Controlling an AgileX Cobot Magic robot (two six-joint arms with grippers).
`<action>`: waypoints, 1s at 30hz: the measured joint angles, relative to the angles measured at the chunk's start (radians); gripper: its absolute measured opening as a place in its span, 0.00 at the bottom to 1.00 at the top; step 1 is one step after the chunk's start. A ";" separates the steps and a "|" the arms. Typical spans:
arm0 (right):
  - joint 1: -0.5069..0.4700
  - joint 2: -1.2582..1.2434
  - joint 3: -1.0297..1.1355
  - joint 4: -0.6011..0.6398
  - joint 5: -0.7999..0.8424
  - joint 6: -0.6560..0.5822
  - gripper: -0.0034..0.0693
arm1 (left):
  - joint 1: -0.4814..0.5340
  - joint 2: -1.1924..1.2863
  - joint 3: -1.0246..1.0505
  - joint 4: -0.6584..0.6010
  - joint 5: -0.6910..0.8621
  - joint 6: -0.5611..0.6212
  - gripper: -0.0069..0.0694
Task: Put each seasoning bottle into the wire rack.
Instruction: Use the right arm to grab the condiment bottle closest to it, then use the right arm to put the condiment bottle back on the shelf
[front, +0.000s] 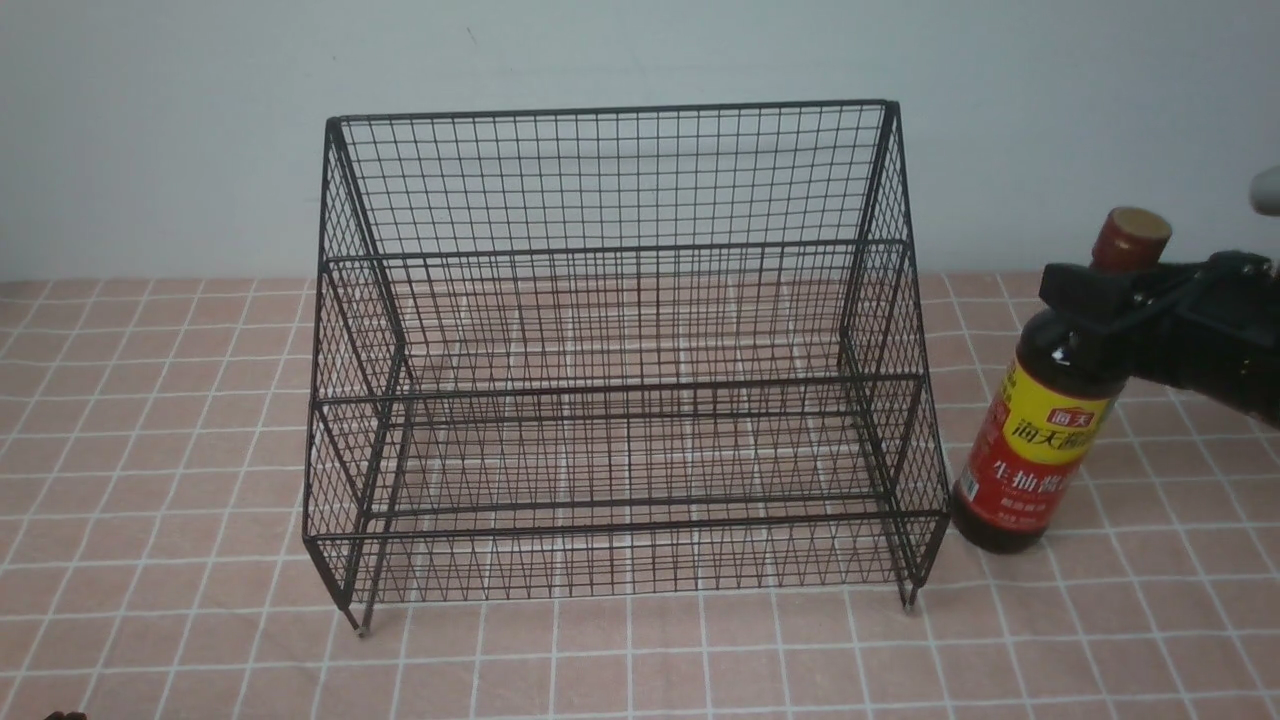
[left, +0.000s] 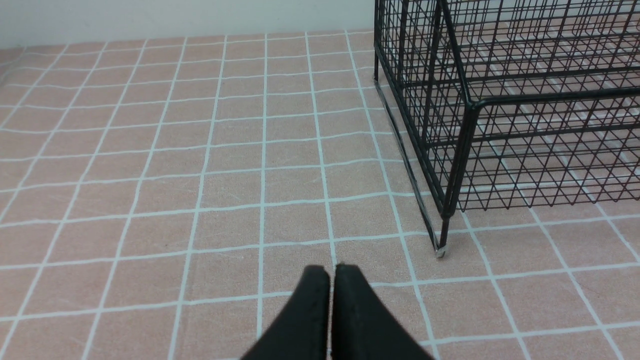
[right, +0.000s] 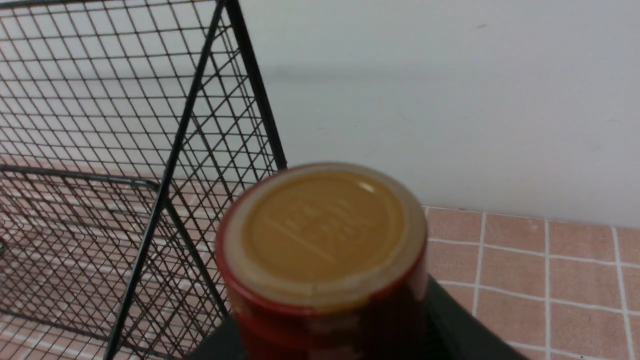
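The seasoning bottle (front: 1040, 440), dark with a red neck wrap, tan cap and yellow-and-red label, stands tilted on the tablecloth just right of the wire rack (front: 620, 248), its base touching the cloth. My right gripper (front: 1085, 285) reaches in from the right with a finger on each side of the bottle's neck, shut on it. In the right wrist view the tan cap (right: 322, 235) fills the middle, black fingers (right: 452, 320) hug the red neck, and the rack's slanted side (right: 195, 85) is beside it. My left gripper (left: 331, 270) is shut and empty over the cloth, near the rack's front leg (left: 442, 235).
The black rack holds nothing on its stepped shelves. A pink checked tablecloth (front: 640, 650) covers the table and a pale wall (front: 200, 120) runs behind. Part of my right arm (front: 1268, 190) shows at the right edge.
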 joint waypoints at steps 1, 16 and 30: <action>0.001 -0.016 -0.004 -0.020 0.017 0.007 0.43 | 0.000 0.000 0.000 0.000 0.000 0.000 0.08; 0.001 -0.372 -0.250 -0.207 -0.038 0.163 0.43 | 0.000 0.000 0.000 0.000 0.000 0.000 0.08; 0.151 -0.236 -0.395 -0.397 -0.254 0.451 0.43 | 0.000 0.000 0.000 0.000 0.000 0.000 0.08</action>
